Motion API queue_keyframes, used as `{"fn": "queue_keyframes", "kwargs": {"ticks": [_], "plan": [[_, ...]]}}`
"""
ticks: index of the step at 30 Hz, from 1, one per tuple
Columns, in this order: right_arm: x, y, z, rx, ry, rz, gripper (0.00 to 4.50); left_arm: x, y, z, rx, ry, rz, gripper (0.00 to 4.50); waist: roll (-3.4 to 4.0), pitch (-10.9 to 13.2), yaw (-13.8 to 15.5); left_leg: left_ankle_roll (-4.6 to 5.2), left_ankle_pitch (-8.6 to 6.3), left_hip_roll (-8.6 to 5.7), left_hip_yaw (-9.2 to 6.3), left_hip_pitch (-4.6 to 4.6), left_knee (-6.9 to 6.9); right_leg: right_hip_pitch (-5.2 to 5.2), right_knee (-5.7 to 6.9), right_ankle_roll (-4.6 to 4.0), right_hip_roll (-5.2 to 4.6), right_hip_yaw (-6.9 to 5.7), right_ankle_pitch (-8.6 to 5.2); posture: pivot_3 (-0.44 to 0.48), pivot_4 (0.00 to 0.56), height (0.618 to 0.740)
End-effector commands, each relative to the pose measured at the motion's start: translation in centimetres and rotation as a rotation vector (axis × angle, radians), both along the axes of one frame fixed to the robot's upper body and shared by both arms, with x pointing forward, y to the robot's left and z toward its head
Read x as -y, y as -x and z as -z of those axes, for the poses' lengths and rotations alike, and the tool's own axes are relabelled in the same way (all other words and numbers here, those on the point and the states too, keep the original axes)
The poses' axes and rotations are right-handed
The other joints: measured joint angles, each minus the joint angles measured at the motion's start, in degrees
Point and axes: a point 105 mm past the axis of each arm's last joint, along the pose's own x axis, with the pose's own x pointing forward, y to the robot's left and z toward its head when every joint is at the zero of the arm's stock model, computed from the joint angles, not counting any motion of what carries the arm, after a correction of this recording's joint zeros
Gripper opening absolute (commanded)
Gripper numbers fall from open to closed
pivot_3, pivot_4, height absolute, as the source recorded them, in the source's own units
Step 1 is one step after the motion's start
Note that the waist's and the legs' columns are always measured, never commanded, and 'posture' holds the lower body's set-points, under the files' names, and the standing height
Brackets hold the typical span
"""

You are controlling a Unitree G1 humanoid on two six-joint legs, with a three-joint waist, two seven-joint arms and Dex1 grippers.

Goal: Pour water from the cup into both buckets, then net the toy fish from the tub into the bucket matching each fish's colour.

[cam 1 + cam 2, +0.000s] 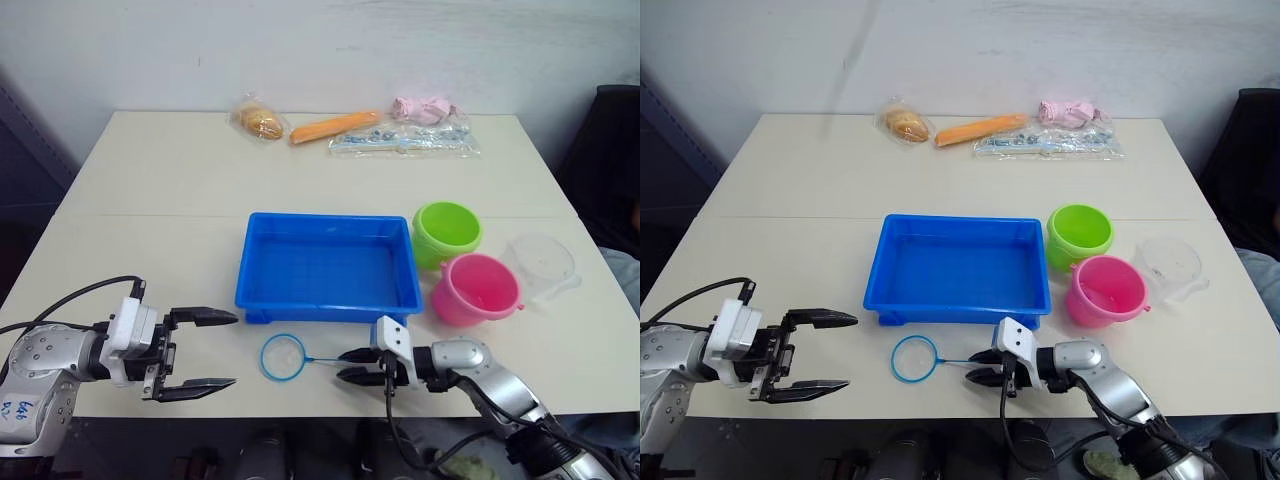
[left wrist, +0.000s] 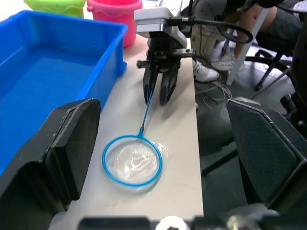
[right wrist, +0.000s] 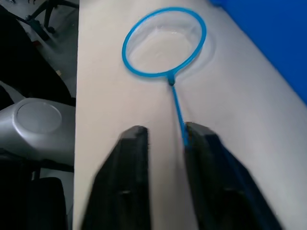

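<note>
Right gripper (image 1: 356, 367) parted around the handle tip of the small blue net (image 1: 283, 357), handle pointing straight at it; left gripper (image 1: 205, 350) wide open, empty.

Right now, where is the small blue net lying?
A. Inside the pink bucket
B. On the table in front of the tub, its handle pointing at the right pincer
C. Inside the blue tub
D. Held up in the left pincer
B: the net lies flat on the table in front of the tub, its thin handle running toward the right pincer, whose fingers are parted around the handle's end; the left pincer is open and holds nothing.
</note>
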Motion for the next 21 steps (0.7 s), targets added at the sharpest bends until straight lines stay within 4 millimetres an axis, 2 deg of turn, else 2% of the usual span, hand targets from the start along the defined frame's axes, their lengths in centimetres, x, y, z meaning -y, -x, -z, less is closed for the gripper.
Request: {"fn": "queue_keyframes", "kwargs": {"ticks": [1,2,3,4,8,11,15,19,21], "plan": [[0.6,-0.6,-3.2,0.148,-0.056,-0.002,3.41,-0.5,0.1,-1.2,0.039,-0.016,0.01,4.5,0.01,0.0,0.0,0.0,0.0,0.0,0.0,0.0,0.0,-0.01,0.0,0.0,0.0,0.0,0.0,0.0,0.15,0.74],[0.9,-0.5,-3.8,0.161,-0.067,0.002,3.72,-0.7,0.2,-1.2,0.022,-0.023,0.012,4.5,0.01,0.0,0.0,-0.01,0.0,0.0,0.0,0.0,0.0,-0.01,0.0,0.0,0.0,0.0,0.0,0.0,0.15,0.74],[1.2,-0.2,-4.2,0.158,-0.077,0.002,4.35,-0.9,0.3,-1.1,0.003,-0.03,0.011,4.5,0.01,0.0,0.0,-0.01,-0.01,0.0,0.0,0.0,0.0,-0.01,0.0,0.0,0.0,0.0,0.0,0.0,0.15,0.74],[1.4,0.4,-4.5,0.15,-0.081,-0.007,4.43,-1.1,0.4,-0.9,-0.008,-0.039,0.009,4.5,0.01,0.0,0.0,-0.02,-0.01,0.0,0.0,0.0,-0.01,-0.01,0.0,0.0,0.0,0.0,0.0,0.0,0.15,0.74],[2.9,2.5,-6.1,0.195,-0.068,-0.035,4.43,-2.1,0.4,-0.5,-0.035,-0.085,-0.011,4.5,0.03,0.0,0.2,-0.05,-0.05,0.01,-0.03,-0.01,-0.11,0.01,-0.04,-0.01,0.02,-0.07,-0.01,0.0,0.15,0.74],[4.9,3.0,-8.7,0.247,-0.097,0.057,4.43,-3.6,-0.2,0.6,-0.196,-0.166,-0.151,4.5,0.02,0.0,0.2,-0.02,-0.06,0.0,0.01,-0.02,-0.07,0.01,-0.07,-0.01,0.0,-0.06,-0.01,0.0,0.15,0.74],[7.3,3.3,-10.7,0.331,-0.043,0.179,4.43,-5.7,-1.2,0.7,-0.103,-0.227,-0.262,4.5,0.02,0.0,0.3,-0.02,-0.08,0.03,0.01,0.03,-0.09,0.02,-0.22,-0.01,0.01,-0.03,-0.01,0.0,0.15,0.74],[9.4,3.9,-13.5,0.419,-0.062,0.259,4.43,-7.7,-2.0,1.4,-0.046,-0.296,-0.356,4.5,0.03,0.0,0.3,-0.07,-0.1,0.05,0.0,0.03,-0.16,-0.02,-0.24,-0.03,0.03,-0.05,-0.03,0.0,0.15,0.74],[12.1,4.6,-14.6,0.418,-0.025,0.311,4.43,-9.0,-2.1,2.1,-0.022,-0.333,-0.399,4.5,0.02,0.0,0.3,-0.06,-0.1,0.05,0.03,0.04,-0.18,0.0,-0.27,-0.03,0.03,-0.04,-0.03,0.0,0.15,0.74]]}}
